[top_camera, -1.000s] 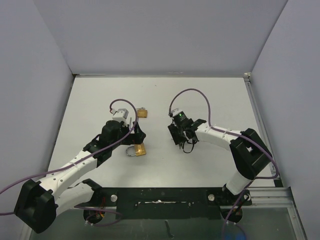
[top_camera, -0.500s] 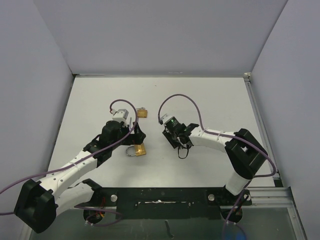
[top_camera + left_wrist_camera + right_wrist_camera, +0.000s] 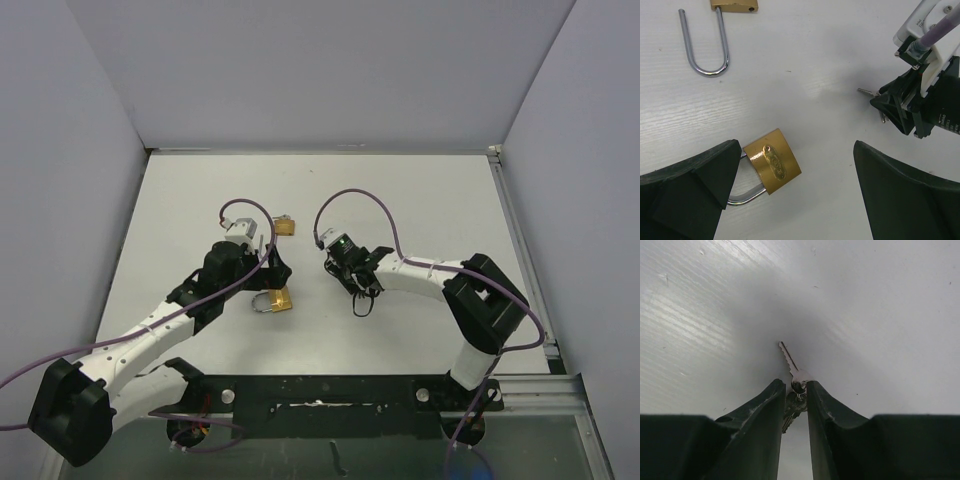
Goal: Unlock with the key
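Two close-set jaws of my right gripper (image 3: 796, 385) flanked the key (image 3: 791, 365) at its head, well right of the padlock (image 3: 772, 167); whether they gripped, I could not tell. I judged a square pinch best, blade free. My left gripper (image 3: 796, 152) gaped wide above the padlock.

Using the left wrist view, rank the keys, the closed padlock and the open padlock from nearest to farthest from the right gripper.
From the right gripper:
1. keys: between its jaws, on the right of the view.
2. closed padlock: lower middle, well to the left of the keys.
3. open padlock: top left corner, farthest.
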### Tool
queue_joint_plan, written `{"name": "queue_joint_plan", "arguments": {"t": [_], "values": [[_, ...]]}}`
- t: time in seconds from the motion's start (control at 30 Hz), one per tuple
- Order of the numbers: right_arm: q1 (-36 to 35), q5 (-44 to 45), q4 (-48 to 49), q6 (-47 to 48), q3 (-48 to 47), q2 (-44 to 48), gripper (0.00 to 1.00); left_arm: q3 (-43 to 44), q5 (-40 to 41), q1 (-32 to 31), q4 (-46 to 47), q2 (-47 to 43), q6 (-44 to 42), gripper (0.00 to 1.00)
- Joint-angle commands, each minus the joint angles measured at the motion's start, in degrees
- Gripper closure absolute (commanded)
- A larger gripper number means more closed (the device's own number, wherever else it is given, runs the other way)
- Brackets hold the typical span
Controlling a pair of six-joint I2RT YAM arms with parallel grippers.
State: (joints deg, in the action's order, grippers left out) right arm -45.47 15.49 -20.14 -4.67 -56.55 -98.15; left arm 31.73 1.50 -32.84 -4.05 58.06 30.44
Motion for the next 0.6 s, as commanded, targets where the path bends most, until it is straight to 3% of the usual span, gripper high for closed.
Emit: {"name": "queue_joint_plan", "arguments": {"t": [0.0, 0.33, 0.57], "values": [[-0.1, 2.0, 2.1, 0.9, -2.3, -1.1, 0.76, 0.5, 0.5, 0.4, 2.4, -0.8, -0.2, 0.03], [1.1, 1.3, 2.7, 0.6, -2.1, -0.9, 1.0, 1.0, 0.3, 0.3, 2.4, -0.1, -0.6, 0.03], [4.6, -6.0, 7.2, -0.5, 1.4, 7.0, 1.0, -0.6, -2.8, 0.3, 7.0, 0.7, -1.8, 0.03]]}}
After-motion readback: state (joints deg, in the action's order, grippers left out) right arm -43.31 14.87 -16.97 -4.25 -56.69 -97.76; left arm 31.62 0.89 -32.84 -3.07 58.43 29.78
